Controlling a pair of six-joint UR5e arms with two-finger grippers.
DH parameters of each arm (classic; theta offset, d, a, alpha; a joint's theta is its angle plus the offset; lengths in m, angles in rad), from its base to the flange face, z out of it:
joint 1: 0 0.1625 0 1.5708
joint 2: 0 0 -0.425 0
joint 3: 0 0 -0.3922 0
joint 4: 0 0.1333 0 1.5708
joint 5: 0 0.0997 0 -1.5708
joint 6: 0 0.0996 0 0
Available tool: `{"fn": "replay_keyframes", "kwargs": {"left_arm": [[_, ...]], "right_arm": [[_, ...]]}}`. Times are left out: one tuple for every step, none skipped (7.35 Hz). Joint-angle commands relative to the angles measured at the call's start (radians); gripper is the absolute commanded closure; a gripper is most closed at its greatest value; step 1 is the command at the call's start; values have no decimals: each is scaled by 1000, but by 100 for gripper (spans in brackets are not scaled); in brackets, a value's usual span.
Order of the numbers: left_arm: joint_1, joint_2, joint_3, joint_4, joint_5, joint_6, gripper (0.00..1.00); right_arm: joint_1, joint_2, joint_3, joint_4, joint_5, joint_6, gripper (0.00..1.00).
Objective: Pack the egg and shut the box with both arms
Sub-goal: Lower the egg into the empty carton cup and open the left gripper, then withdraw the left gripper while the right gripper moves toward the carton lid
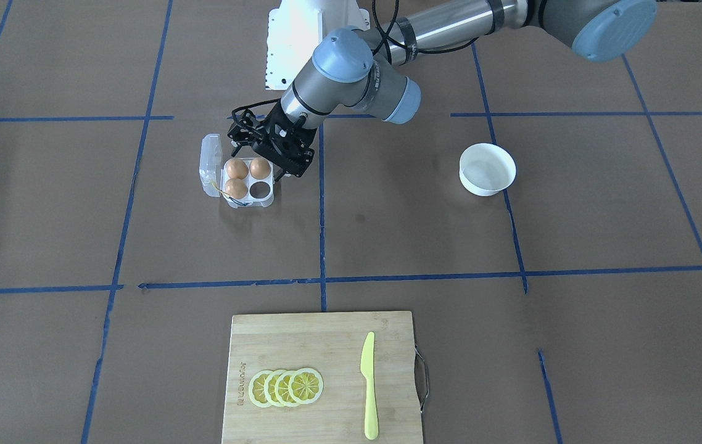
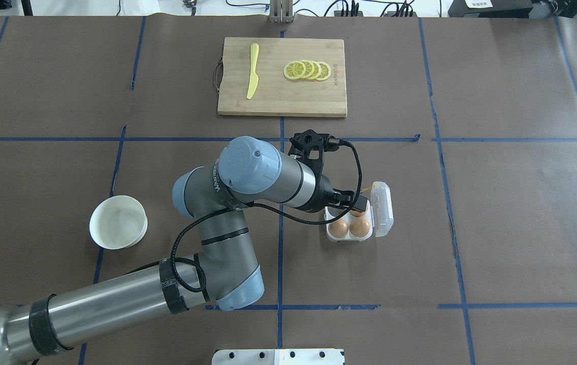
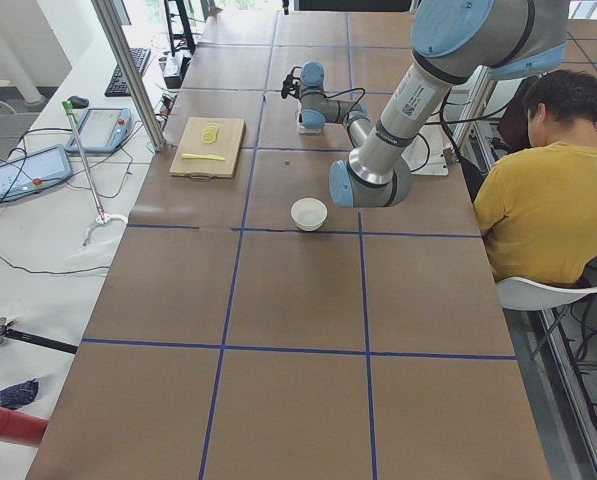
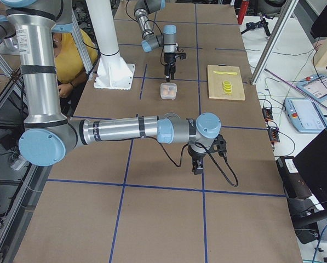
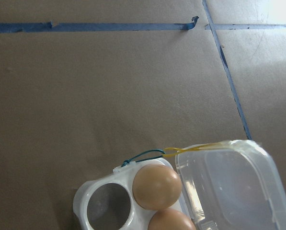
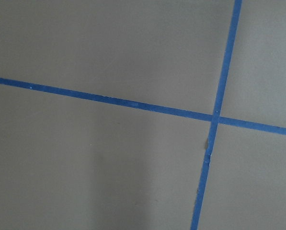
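Observation:
The box [image 1: 252, 202], a clear four-cell egg carton, stands with its lid [image 1: 210, 161] open to the side. It holds three tan-brown eggs [image 1: 237, 168], [image 1: 259, 167], [image 1: 235, 188], and one cell [image 1: 258, 190] is empty. My left gripper [image 1: 292, 165] hangs just above the box's edge, also in the overhead view [image 2: 359, 205], where it hides the empty cell. The gripper is open. The left wrist view shows the box [image 5: 83, 203], two eggs [image 5: 157, 187] and yellow string [image 5: 195, 149]. My right gripper [image 4: 198, 164] is over bare table, far from the box; I cannot tell its state.
An empty white bowl [image 1: 487, 169] stands on the robot's left of the box. A wooden cutting board [image 1: 320, 345] with lemon slices [image 1: 286, 387] and a yellow knife [image 1: 368, 385] lies at the far side. A person in yellow [image 3: 538, 200] sits beside the table.

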Motion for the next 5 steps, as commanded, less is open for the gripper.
{"fn": "replay_keyframes", "kwargs": {"left_arm": [[-71,15,-32,10,-40,2,1],[-135,70,-93,18,-139,5,1],[-207,172,-197,15,-240,16,1],[-293,252,-270,14,-326,17,1],[-365,290,-298,14,-398,40,1]], "right_arm": [[-39,0,7,20,98,-1,0],[-98,-2,13,106,102,65,0],[-156,-5,30,223,99,300,0],[-248,-23,45,432,81,571,0],[-361,-34,50,668,-9,829,0]]}}
